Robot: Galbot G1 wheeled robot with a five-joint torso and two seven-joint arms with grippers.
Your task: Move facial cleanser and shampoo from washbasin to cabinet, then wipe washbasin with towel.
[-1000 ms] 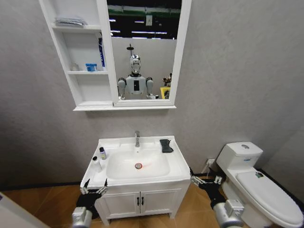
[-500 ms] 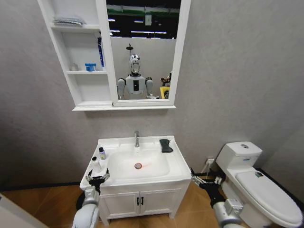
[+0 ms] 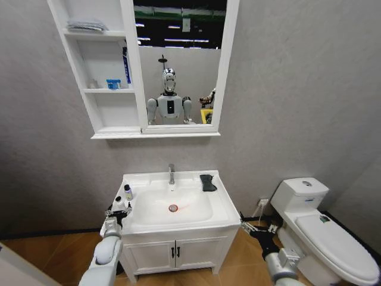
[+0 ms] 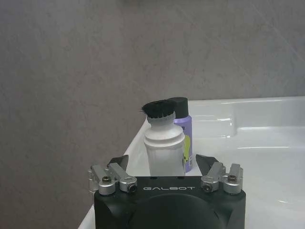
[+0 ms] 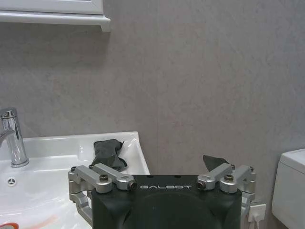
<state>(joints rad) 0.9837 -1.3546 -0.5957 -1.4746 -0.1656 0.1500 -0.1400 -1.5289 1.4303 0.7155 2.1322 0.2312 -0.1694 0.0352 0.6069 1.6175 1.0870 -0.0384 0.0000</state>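
Reaching in at the washbasin's (image 3: pixel 223 205) left edge, the left tool (image 4: pixel 167 164) stands spread with its fingers either side of the white bottle (image 4: pixel 164 145), while the purple bottle (image 4: pixel 183 131) stands just behind it, touching or nearly so, and the towel (image 3: pixel 208 182) lies at the back right corner. A crooked close could knock the white bottle into the purple one or off the rim, since both sit near the edge. The right tool (image 5: pixel 167 174) hangs spread beside the front right corner; labels are unreadable, so I cannot tell cleanser from shampoo.
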